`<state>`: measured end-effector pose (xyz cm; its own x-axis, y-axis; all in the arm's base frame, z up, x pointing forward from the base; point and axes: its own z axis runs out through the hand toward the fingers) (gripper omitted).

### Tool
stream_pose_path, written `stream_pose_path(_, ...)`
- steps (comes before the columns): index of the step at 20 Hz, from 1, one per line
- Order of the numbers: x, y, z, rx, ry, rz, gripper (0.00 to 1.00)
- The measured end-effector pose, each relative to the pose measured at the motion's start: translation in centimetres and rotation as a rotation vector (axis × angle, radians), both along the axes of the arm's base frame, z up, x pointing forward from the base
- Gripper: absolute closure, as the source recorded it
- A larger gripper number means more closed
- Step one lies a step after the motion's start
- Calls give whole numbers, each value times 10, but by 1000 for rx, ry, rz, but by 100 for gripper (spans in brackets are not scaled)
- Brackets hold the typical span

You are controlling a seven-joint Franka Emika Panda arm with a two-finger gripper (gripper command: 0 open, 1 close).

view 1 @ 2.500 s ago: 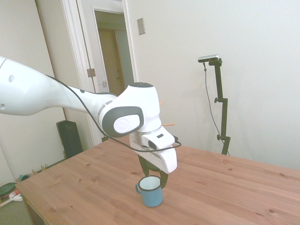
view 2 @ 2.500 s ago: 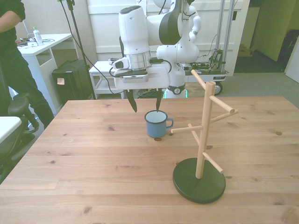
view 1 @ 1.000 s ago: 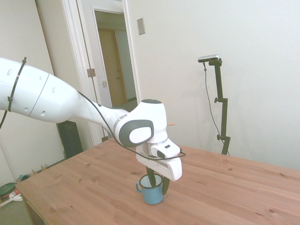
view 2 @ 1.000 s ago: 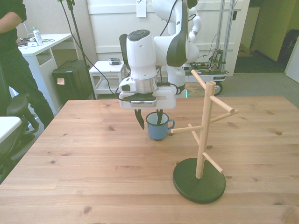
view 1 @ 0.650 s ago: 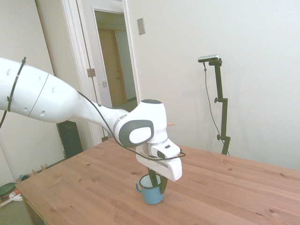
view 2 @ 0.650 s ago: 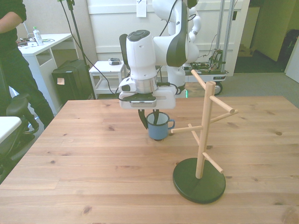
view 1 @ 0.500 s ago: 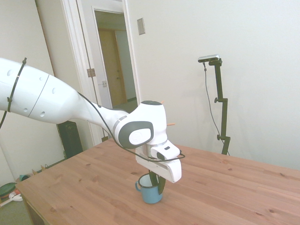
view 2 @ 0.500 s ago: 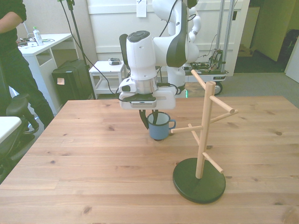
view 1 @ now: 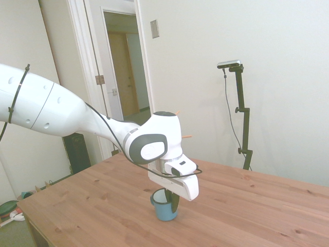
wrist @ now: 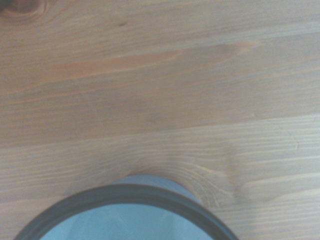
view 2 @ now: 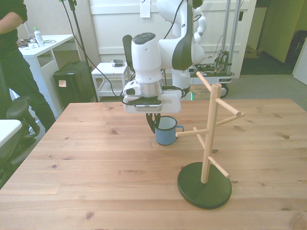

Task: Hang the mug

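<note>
A: On the table (view 2: 96, 163), near its middle, the mug (view 2: 165, 135) stands upright or just clear of the wood; which, the pictures do not settle; its handle (view 2: 178, 128) points toward the front view's right, at the rack (view 2: 207, 139) just beside it.

B: And the gripper (view 2: 155, 125)?

A: Its fingers are drawn close together over the rim on the side away from the handle, one inside the cup, one outside, so they pinch the thin wall; that reads as a grip on the mug.

B: How would it handle?

A: Probably light and stiff, being small enamelware; the glaze looks smooth, so a wall pinch may let it swing or slip; it could chip if knocked on a peg; taking the wall opposite the handle leaves the loop free for hanging.

B: What does each view add?

A: The front view shows the rack and the handle; the side view shows the mug (view 1: 165, 211) low under the gripper (view 1: 170, 199), handle on the left; the wrist view shows only the dark rim (wrist: 120, 197), blurred, against bare wood, and no rack.
</note>
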<state>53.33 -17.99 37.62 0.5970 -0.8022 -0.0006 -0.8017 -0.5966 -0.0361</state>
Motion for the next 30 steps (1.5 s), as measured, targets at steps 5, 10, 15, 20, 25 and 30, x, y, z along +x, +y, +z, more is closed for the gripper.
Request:
stream_pose_path(5,-9,0,17,-67,-14,51,100)
stream_pose_path(10,-15,-13,71,-117,-74,72,100)
stream_pose_path(15,-6,-12,111,-177,-116,102,100)
stream_pose_path(20,14,-8,128,-200,-150,115,100)
stream_pose_path(25,36,-1,139,-212,-173,117,100)
stream_pose_path(30,53,19,139,-207,-177,108,100)
